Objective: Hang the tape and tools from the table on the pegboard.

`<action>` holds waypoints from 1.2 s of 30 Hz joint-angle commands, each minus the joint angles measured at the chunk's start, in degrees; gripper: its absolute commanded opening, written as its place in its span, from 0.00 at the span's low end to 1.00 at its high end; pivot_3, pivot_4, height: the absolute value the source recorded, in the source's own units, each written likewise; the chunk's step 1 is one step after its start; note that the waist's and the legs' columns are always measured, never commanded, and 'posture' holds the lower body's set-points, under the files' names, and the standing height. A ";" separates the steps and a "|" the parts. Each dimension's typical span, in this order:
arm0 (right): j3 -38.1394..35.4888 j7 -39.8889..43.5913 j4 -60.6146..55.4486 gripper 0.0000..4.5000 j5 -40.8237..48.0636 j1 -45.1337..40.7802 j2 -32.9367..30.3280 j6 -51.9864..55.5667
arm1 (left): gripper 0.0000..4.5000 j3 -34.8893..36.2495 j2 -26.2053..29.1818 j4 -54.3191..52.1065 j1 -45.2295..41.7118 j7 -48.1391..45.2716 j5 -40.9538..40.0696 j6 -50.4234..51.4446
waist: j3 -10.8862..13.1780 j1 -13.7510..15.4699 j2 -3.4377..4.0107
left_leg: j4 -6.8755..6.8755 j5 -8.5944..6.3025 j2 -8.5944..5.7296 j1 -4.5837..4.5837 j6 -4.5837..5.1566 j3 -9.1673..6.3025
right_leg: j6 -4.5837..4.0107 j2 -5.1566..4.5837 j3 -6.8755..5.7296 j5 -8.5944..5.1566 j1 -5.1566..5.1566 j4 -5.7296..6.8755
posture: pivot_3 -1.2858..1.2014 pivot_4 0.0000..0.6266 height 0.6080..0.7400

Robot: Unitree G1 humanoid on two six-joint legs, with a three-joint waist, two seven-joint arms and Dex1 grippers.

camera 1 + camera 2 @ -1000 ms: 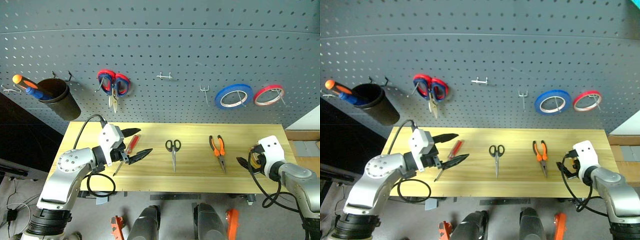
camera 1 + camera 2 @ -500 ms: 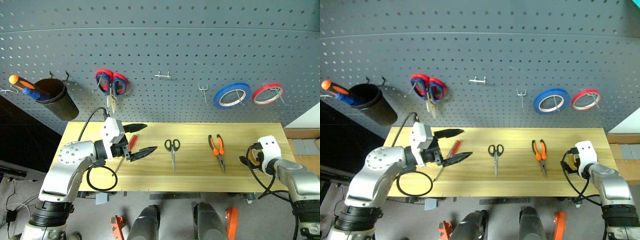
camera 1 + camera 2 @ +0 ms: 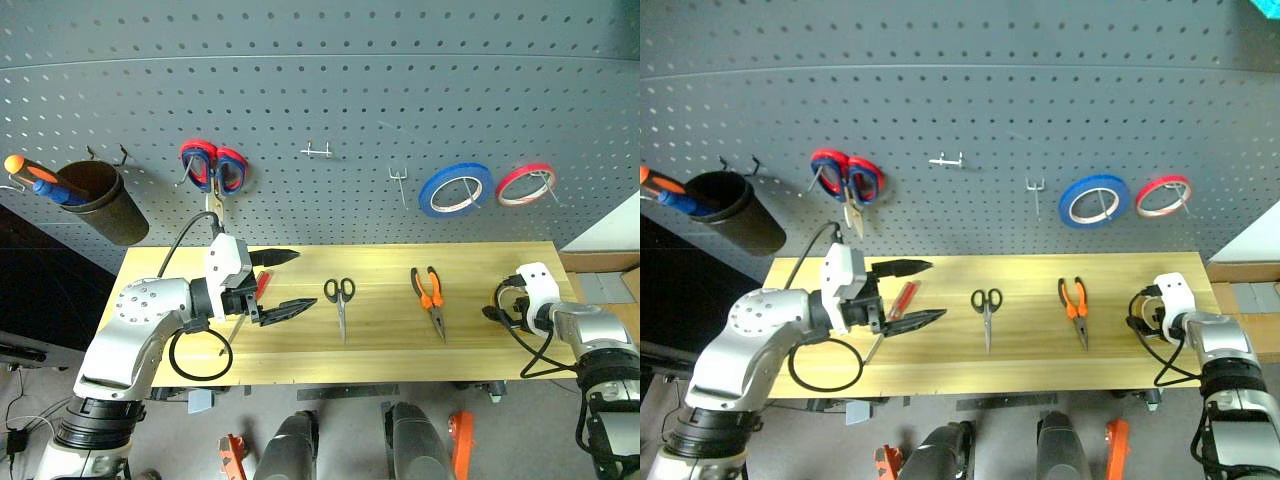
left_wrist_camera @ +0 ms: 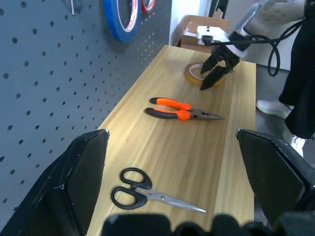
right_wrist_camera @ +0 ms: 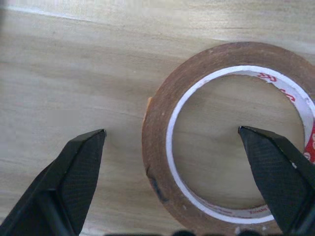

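Note:
The tape (image 5: pixel 156 123) lies flat near the right end of the table (image 3: pixel 380 350). My right gripper (image 5: pixel 171 132) is open over it, one finger outside the roll and the other over its hole; the left wrist view shows this gripper (image 4: pixel 216 69) above the tape (image 4: pixel 196 73). My left gripper (image 3: pixel 285 283) hovers open over the table's left part, above the red-handled screwdriver (image 3: pixel 904 296). The black-handled scissors (image 3: pixel 340 295) and the orange-and-black pliers (image 3: pixel 430 290) lie in the middle. The pegboard (image 3: pixel 320 90) rises behind the table.
On the pegboard hang a dark cup (image 3: pixel 100 205) holding an orange-and-black tool and a blue one, red-and-blue scissors (image 3: pixel 210 170), a blue roll (image 3: pixel 455 188) and a red roll (image 3: pixel 527 183). Two hooks (image 3: pixel 320 150) (image 3: pixel 398 178) carry nothing. A cardboard box (image 4: pixel 206 24) and a person's leg (image 4: pixel 300 98) are beyond the table's right end.
My right gripper has gone down and forward over the tape. The left gripper has risen slightly. The head views have shifted.

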 commanded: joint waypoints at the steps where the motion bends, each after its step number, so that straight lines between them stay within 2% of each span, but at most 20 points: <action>1: 2.58 4.25 2.97 0.73 -0.98 1.10 -0.05 1.49 | 1.00 0.35 0.80 -2.26 -0.46 -0.53 -0.87 -0.12 | -0.04 0.00 -0.07 | 0.00 0.00 0.00 0.00 0.00 0.00 | 0.00 0.02 -0.01 0.00 0.00 0.00 | 0.48 0.41 1.00; 10: 3.58 4.29 1.95 0.04 -2.29 3.95 1.41 0.32 | 1.00 0.40 1.24 -2.73 0.22 -1.80 -2.16 0.49 | -0.33 0.00 -0.55 | 0.07 0.00 0.03 0.03 -0.01 -0.01 | -0.05 0.09 -0.01 0.05 0.03 0.01 | 0.48 0.40 1.00; 14: 4.03 2.83 -0.57 0.03 -3.97 6.14 1.33 -2.30 | 1.00 0.38 1.41 -2.71 0.26 -2.69 -2.58 0.52 | -0.37 0.01 -0.60 | 0.07 0.00 0.04 0.04 -0.02 -0.02 | -0.05 0.11 -0.02 0.06 0.03 0.01 | 0.48 0.39 1.00; 19: 2.07 1.19 -10.00 0.03 -3.50 10.50 0.14 -2.16 | 1.00 0.50 1.26 -1.72 -0.19 -3.54 -2.11 -0.17 | -0.38 0.02 -0.60 | 0.06 0.00 0.05 0.04 -0.02 -0.02 | -0.05 0.10 -0.02 0.06 0.02 0.01 | 0.47 0.38 1.00; 25: -3.82 -2.38 -37.21 0.03 -2.21 22.73 -2.48 2.43 | 1.00 0.81 0.47 -0.29 -0.48 -3.40 -1.58 -1.56 | -0.49 0.08 -0.37 | 0.07 0.00 0.05 -0.26 -0.03 0.01 | -0.04 -0.01 0.02 0.07 -0.31 0.07 | 0.46 0.37 1.00; 29: -8.42 -7.86 -60.77 0.03 -1.83 31.82 1.06 9.81 | 1.00 0.77 -0.01 0.38 -0.62 -3.14 -1.61 -1.86 | -0.60 -0.22 -0.13 | 0.42 0.00 0.04 -0.59 -0.03 0.03 | -0.01 -0.03 0.03 0.08 -0.59 0.43 | 0.45 0.38 1.00; 32: -7.17 -12.10 -74.53 0.03 -3.00 35.32 4.50 13.97 | 1.00 0.69 -0.28 1.25 -0.90 -3.27 -1.41 -2.39 | -0.61 -0.39 -0.13 | 0.73 -0.03 0.03 -0.56 -0.03 0.06 | -0.02 0.10 0.02 0.08 -0.59 0.69 | 0.44 0.38 1.00; 36: 0.47 -19.50 -91.28 0.03 -8.34 38.15 8.00 16.15 | 1.00 0.49 -0.99 2.92 -1.93 -3.14 -1.06 -3.36 | -0.65 -0.19 -0.04 | 0.85 -0.01 0.04 -0.48 -0.06 -0.02 | -0.05 0.13 0.03 0.12 -0.57 0.91 | 0.43 0.38 1.00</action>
